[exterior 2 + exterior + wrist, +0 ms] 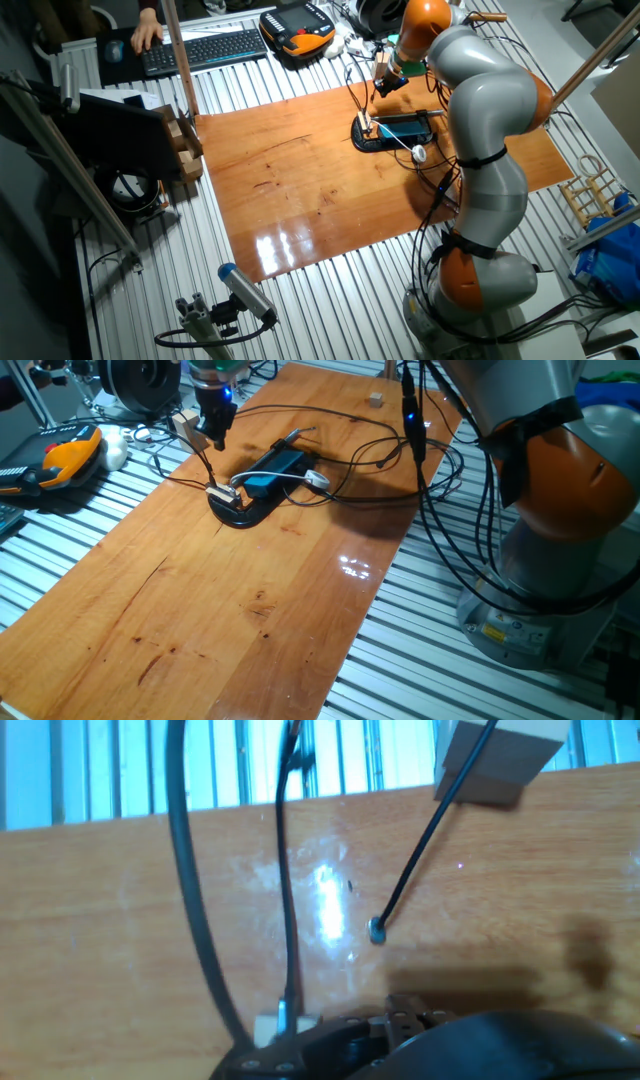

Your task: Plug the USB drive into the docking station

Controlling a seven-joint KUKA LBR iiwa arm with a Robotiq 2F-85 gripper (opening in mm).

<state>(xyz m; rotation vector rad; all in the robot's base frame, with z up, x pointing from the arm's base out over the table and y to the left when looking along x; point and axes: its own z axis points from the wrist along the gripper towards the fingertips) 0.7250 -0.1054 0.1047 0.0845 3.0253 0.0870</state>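
The docking station point(276, 468) is a flat blue box on a black curved base point(238, 512), lying mid-table with thin cables running from it. It also shows in the other fixed view point(408, 126). A small white-and-silver plug point(222, 492) sits at its near-left end point(279, 1022); I cannot tell if this is the USB drive. My gripper point(214, 438) hangs just above and behind that end point(388, 84). Its fingers are dark and too small to read.
A tan block point(185, 424) stands at the board's edge beside the gripper point(497, 758). Black cables point(380, 460) loop over the far half of the board. An orange-and-black pendant point(62, 458) lies off the left edge, and a small wooden cube point(376, 399) sits far back.
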